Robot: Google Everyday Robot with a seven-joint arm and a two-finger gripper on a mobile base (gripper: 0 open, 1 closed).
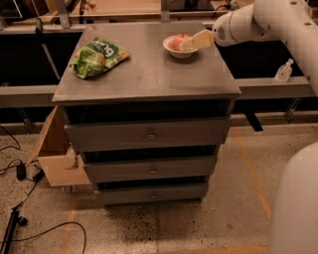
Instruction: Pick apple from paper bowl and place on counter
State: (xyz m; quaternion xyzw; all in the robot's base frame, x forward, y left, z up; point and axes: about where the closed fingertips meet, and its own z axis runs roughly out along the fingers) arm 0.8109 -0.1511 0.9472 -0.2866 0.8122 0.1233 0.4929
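The red-orange apple [176, 40] sits in the white paper bowl [173, 51] at the far right of the grey metal counter [149, 77]. My gripper [186, 46] reaches in from the right on the white arm. Its cream tip lies over the bowl's right rim, against the apple's right side and covering part of it. The apple rests in the bowl, not lifted.
A green snack bag [98, 57] lies on the counter's left part. A light wooden bench top [124, 7] runs behind the cabinet. An open cardboard box [52, 149] and cables [20, 173] are on the floor at left. A small clear bottle [284, 71] stands on the right ledge.
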